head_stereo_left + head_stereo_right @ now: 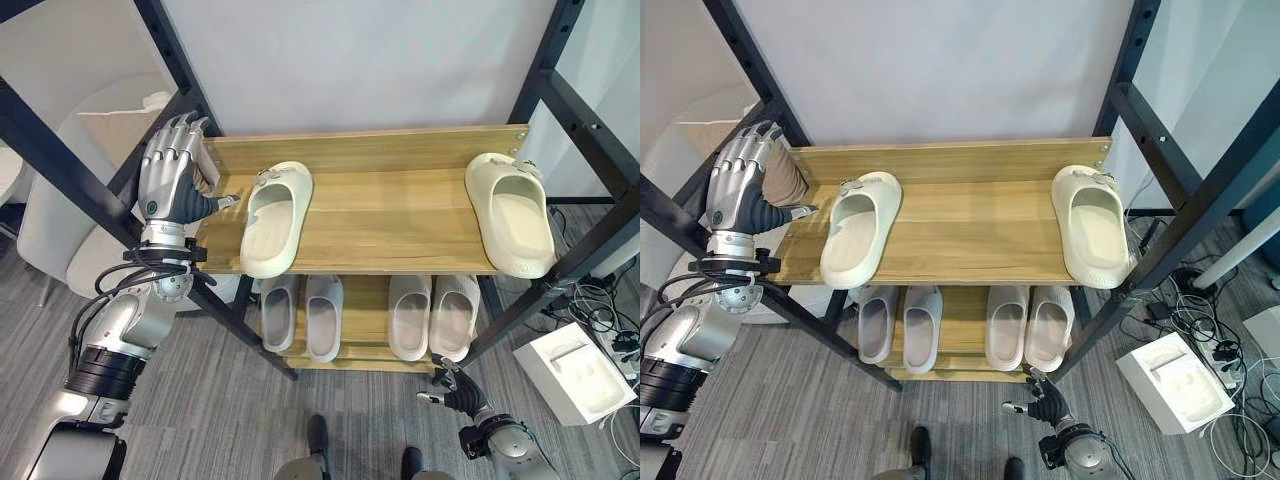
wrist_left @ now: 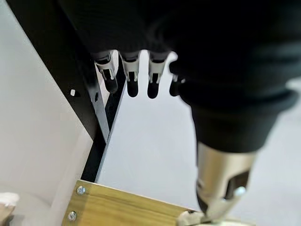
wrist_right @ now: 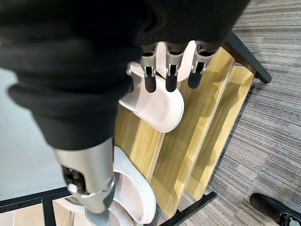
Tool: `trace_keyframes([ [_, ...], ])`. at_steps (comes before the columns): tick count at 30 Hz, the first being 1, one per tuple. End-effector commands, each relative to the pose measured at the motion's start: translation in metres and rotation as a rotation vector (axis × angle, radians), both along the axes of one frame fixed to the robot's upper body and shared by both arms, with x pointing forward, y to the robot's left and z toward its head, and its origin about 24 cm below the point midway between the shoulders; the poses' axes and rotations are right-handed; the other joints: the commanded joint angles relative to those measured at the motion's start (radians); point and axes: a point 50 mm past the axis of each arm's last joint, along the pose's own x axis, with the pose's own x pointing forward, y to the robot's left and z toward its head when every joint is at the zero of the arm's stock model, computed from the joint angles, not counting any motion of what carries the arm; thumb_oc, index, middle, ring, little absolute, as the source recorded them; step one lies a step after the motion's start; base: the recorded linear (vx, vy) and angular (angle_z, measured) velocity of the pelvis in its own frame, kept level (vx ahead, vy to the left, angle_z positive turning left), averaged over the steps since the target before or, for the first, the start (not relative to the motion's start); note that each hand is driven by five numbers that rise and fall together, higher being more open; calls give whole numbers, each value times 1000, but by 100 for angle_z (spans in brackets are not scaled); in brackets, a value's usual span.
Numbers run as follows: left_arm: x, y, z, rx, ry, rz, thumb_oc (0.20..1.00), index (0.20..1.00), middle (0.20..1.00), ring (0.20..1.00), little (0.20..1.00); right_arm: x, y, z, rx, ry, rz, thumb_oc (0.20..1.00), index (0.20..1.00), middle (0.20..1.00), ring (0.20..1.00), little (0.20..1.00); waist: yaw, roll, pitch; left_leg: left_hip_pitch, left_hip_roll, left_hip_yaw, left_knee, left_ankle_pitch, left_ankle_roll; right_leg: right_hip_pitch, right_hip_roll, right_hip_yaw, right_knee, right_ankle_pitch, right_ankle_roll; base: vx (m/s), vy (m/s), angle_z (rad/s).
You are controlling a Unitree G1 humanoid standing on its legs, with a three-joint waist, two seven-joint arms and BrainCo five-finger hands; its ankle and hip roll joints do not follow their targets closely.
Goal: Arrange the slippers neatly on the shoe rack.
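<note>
Rack (image 1: 380,215): top shelf carries two cream slippers (image 1: 274,217) (image 1: 510,211) set well apart, unpaired; lower shelf (image 1: 365,345) has four aligned. Left robot hand (image 1: 172,172) beside left slipper, fingers straight, empty; right robot hand (image 1: 456,392) low, relaxed.

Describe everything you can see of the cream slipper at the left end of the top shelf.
The cream slipper is a moulded, foam-looking slide with a broad strap and closed toe. It lies sole-down on the wooden top shelf, slightly angled, heel near the front edge. The open left hand is beside it, thumb reaching towards its strap.
</note>
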Motion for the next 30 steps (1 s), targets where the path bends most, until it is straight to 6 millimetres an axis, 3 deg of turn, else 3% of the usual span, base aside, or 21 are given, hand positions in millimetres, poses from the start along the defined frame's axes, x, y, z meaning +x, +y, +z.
trace_keyframes([
  [1, 16, 4, 37, 17, -108, 31, 1000, 1000, 1000, 1000, 1000, 15, 4, 20, 19, -114, 16, 1000, 1000, 1000, 1000, 1000, 3, -49, 5, 101, 2, 28, -6, -97, -52, -62, -50, -2, -1, 13, 78, 0, 0, 0],
  [12, 44, -5, 34, -39, -34, 49, 1000, 1000, 1000, 1000, 1000, 14, -2, 20, -6, -110, 0, 1000, 1000, 1000, 1000, 1000, -28, -52, 21, 88, 2, 45, -6, -98, -45, -94, -52, 22, 1, 25, 85, 10, 4, -9],
  [16, 59, 7, 31, 31, 46, 151, 1000, 1000, 1000, 1000, 1000, 14, -4, 22, -18, -121, 8, 1000, 1000, 1000, 1000, 1000, -47, -50, 24, 86, 3, 52, -6, -99, -45, -100, -52, 26, 2, 25, 88, 15, 2, 2],
  [17, 61, 10, 31, 41, 57, 168, 859, 859, 859, 859, 859, 14, -4, 23, -19, -124, 9, 1000, 1000, 1000, 1000, 1000, -49, -51, 25, 85, 3, 54, -6, -99, -44, -102, -51, 27, 2, 25, 88, 0, 0, 0],
  [18, 65, 15, 31, 57, 86, 201, 219, 219, 219, 219, 219, 15, -5, 24, -20, -127, 11, 1000, 1000, 1000, 1000, 1000, -55, -50, 26, 84, 4, 55, -6, -98, -44, -105, -51, 30, 2, 26, 88, 0, 0, 0],
  [23, 74, 27, 40, 104, 135, 261, 200, 200, 200, 200, 200, 14, -4, 24, -15, -129, 19, 1000, 1000, 1000, 1000, 1000, -70, -53, 34, 80, 7, 64, -6, -96, -41, -120, -50, 41, 7, 31, 92, 0, 0, 0],
  [26, 76, 23, 42, 126, 138, 247, 200, 200, 200, 200, 200, 13, -3, 23, -14, -125, 21, 1000, 1000, 1000, 1000, 1000, -73, -54, 34, 82, 8, 67, -6, -97, -40, -120, -50, 43, 7, 30, 91, 6, -3, -1],
  [28, 77, 5, 47, 144, 112, 181, 200, 200, 200, 200, 200, 13, -2, 22, -8, -124, 17, 1000, 1000, 1000, 1000, 1000, -73, -54, 34, 84, 8, 66, -6, -99, -40, -118, -49, 44, 7, 28, 91, 8, -6, -2],
  [30, 78, 0, 48, 149, 108, 162, 200, 200, 200, 200, 200, 13, -2, 22, -7, -124, 16, 1000, 1000, 1000, 1000, 1000, -72, -54, 33, 86, 8, 65, -6, -100, -40, -117, -49, 44, 7, 27, 90, 0, 0, 0],
])
